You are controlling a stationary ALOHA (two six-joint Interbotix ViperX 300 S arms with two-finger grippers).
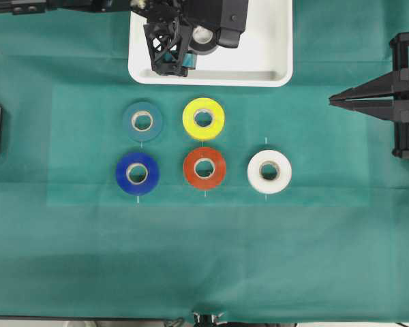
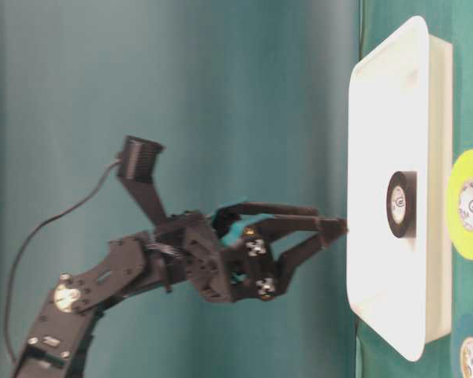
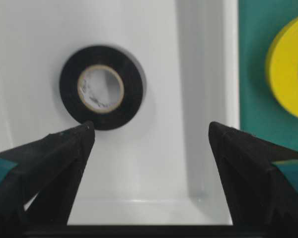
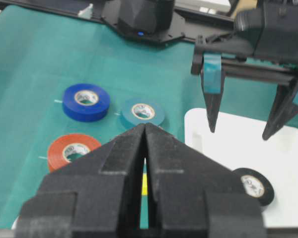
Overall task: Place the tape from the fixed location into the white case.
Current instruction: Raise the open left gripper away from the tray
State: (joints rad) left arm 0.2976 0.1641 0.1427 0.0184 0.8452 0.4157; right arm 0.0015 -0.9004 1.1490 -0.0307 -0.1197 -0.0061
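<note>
The black tape (image 1: 203, 41) with its pale core lies flat inside the white case (image 1: 273, 68) at the back of the table, partly under the left arm. It also shows in the left wrist view (image 3: 102, 88), the table-level view (image 2: 400, 204) and the right wrist view (image 4: 253, 186). My left gripper (image 3: 151, 129) is open and empty, hovering above the case floor (image 3: 164, 163), its fingers apart from the tape. My right gripper (image 1: 332, 100) is shut and empty at the right edge, far from the case.
Five other rolls lie on the green cloth in front of the case: teal (image 1: 142, 120), yellow (image 1: 204, 118), dark blue (image 1: 137, 173), red (image 1: 204, 167) and white (image 1: 269, 171).
</note>
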